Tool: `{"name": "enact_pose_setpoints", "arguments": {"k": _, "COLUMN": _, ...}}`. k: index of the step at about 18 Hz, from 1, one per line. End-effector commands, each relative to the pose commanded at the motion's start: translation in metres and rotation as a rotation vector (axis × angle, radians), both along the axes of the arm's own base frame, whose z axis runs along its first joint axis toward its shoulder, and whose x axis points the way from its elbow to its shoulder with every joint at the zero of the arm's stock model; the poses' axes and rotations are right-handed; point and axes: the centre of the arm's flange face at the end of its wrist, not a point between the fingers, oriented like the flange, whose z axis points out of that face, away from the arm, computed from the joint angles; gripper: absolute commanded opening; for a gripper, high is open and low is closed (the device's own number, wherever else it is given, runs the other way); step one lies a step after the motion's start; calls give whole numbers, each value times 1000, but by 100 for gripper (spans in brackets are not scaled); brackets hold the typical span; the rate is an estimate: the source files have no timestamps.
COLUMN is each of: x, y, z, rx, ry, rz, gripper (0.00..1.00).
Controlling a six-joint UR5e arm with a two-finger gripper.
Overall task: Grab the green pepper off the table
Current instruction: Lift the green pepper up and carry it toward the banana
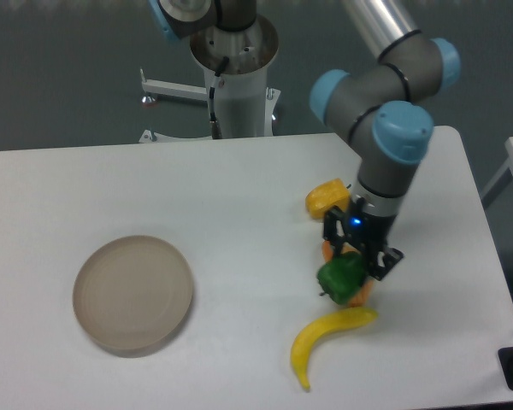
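Note:
The green pepper (339, 278) is glossy and dark green, and it hangs between the black fingers of my gripper (352, 259), which is shut on it. It is held clear of the white table (239, 188), in front of an orange fruit piece (365, 292) that it mostly hides. The arm's blue-capped wrist (402, 132) stands above the gripper at the right.
A yellow-orange pepper (327, 198) lies just up-left of the gripper. Below the held pepper lies a yellow banana (325, 336). A round beige plate (133, 294) sits at the left. The arm's base column (235, 60) stands at the table's far edge.

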Motion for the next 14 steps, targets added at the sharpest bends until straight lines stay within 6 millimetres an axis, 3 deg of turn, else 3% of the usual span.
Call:
{"name": "enact_pose_setpoints", "arguments": {"k": 2, "x": -11, "y": 2, "z": 6, "rx": 7, "ry": 9, "rz": 5, "gripper": 33}}
{"name": "enact_pose_setpoints", "arguments": {"k": 14, "x": -13, "y": 3, "z": 7, "rx": 8, "ry": 10, "rz": 8, "gripper": 33}}
